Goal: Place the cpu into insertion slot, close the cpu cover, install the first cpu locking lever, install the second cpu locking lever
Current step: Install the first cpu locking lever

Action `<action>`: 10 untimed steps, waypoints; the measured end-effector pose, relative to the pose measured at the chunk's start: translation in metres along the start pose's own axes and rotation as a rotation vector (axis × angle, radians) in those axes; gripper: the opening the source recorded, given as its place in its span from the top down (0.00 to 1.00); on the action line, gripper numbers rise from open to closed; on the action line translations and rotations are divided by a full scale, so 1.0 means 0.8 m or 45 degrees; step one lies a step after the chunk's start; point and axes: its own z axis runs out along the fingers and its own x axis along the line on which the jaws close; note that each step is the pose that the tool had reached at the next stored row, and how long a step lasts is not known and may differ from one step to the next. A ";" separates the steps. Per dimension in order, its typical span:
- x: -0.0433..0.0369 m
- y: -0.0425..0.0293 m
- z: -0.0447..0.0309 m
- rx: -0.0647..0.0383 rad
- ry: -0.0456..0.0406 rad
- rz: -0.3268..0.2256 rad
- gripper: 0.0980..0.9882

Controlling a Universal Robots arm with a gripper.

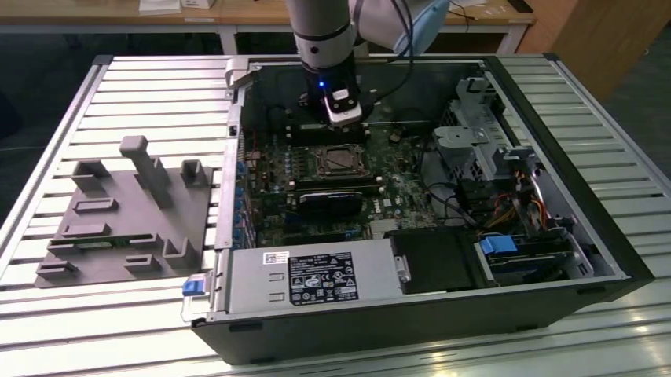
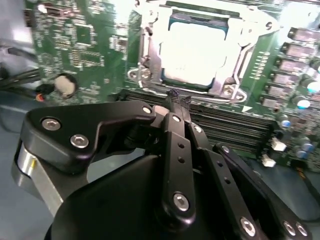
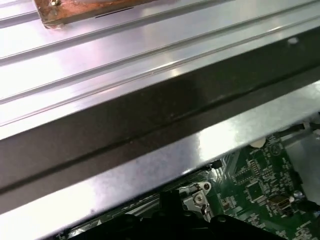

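Fingers: I see the gripper (image 2: 180, 102) fingers together, holding nothing.
Cpu: cpu (image 2: 195, 52) sits in insertion slot (image 2: 150, 60), just beyond the fingertips, so I judge it placed.

My arm (image 1: 320, 31) is a grey tube with a blue light; my tool (image 2: 176, 102) is black, jointed links with silver screws and a silver collar.

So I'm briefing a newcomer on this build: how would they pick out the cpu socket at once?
Start at the open computer case on the slatted table and find the green board inside. The insertion slot sits just below the gripper there. Unlike the long black slots beside it, it is square, with a silver frame around a pale cpu.
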 end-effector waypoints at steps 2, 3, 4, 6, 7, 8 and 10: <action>-0.003 0.0011 0.0007 0.018 0.031 0.002 1.00; -0.004 0.0016 0.0010 0.027 0.046 0.003 1.00; -0.005 0.0021 0.0014 0.035 0.059 0.003 1.00; -0.007 0.0023 0.0018 0.044 0.073 0.004 1.00; -0.008 0.0021 0.0019 0.046 0.076 0.005 1.00; -0.008 0.0018 0.0020 0.047 0.079 0.005 1.00; -0.010 0.0001 0.0022 0.049 0.082 0.005 1.00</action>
